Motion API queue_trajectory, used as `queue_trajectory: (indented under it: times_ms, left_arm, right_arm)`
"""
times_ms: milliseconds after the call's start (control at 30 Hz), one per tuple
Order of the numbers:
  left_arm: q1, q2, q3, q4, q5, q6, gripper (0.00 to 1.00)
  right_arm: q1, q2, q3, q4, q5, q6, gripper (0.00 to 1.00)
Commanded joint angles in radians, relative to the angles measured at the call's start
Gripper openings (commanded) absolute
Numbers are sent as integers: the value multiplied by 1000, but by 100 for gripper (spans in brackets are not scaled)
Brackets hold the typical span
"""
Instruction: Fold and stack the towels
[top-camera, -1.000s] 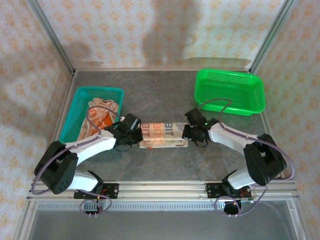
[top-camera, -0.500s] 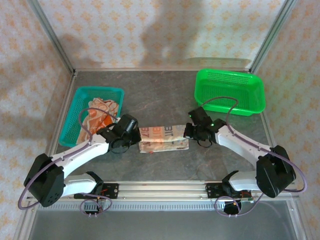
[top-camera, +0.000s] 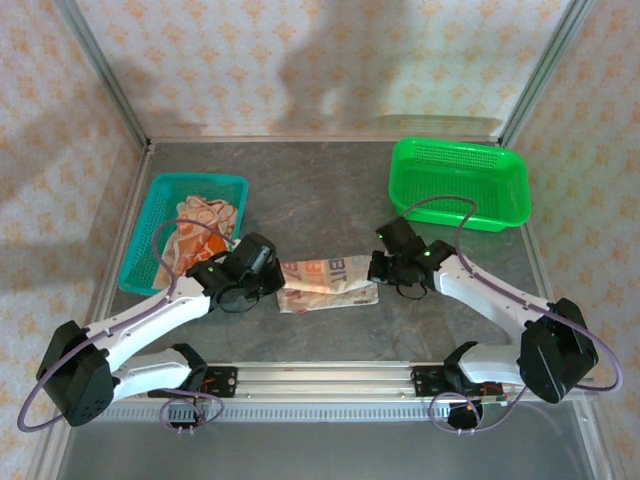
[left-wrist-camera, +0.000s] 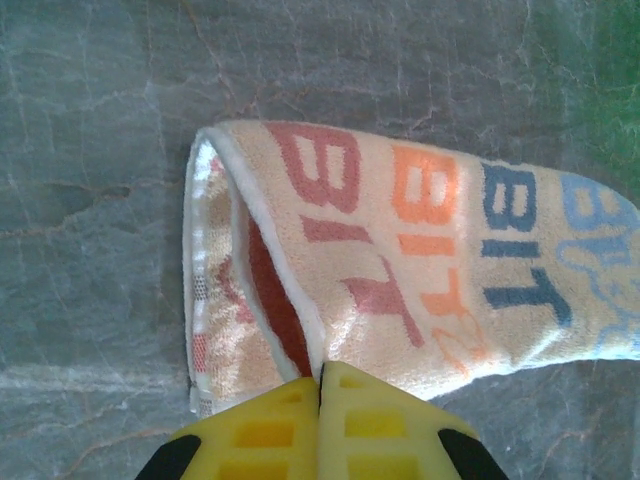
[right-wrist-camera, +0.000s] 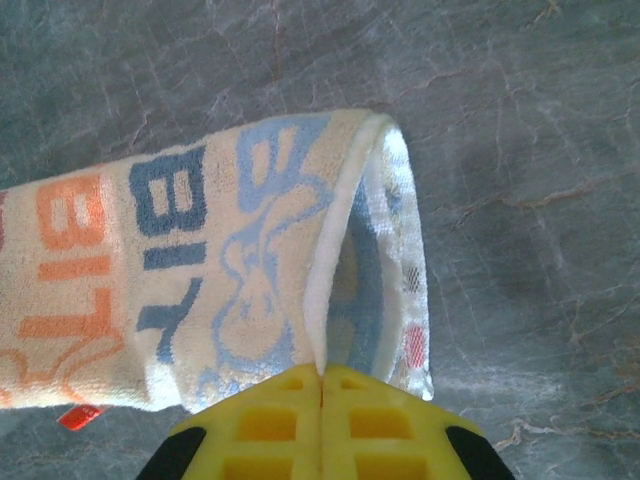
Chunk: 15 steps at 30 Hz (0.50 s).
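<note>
I had my left hand (left-wrist-camera: 321, 373) and right hand (right-wrist-camera: 321, 376) each clamped on one end of the cream towel (top-camera: 326, 283), at the centre of the worktop (top-camera: 320, 195), to carry its fold evenly; orange towels (top-camera: 200, 225) seemingly lay in the basket (top-camera: 143, 250) at ten o'clock.

Soft, warm, even light falls from above in the top view. Broad, blurry shadows darken the back wall (top-camera: 330, 70), and the arms cast only faint shade on the grey surface (top-camera: 320, 200). The green basket (top-camera: 460, 180) looks strongly saturated, with a pale sheen along the foot of the wall behind it. In the wrist views the cream towel (left-wrist-camera: 400, 260) is bright and fairly sharp, its open folds shadowed inside. The left tool (left-wrist-camera: 320, 370) and right tool (right-wrist-camera: 322, 376) show vivid yellow, slightly soft at the bottom edge.
</note>
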Motion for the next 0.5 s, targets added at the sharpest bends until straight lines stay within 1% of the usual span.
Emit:
queue_trajectory:
  times_ms: [0, 200, 367, 467]
  left_arm:
    - [-13, -31, -7, -40, 2, -45, 0]
    - [-13, -83, 28, -83, -14, -50, 0]
    - [-25, -95, -14, -68, 6, -87, 0]
    - [-48, -99, -47, -39, 12, -114, 0]
  right_arm:
    - [22, -30, -9, -57, 7, 2, 0]
    - [23, -65, -1, -88, 15, 10, 0]
    - [22, -65, -14, -98, -8, 0, 0]
    - [25, -65, -40, -89, -19, 1, 0]
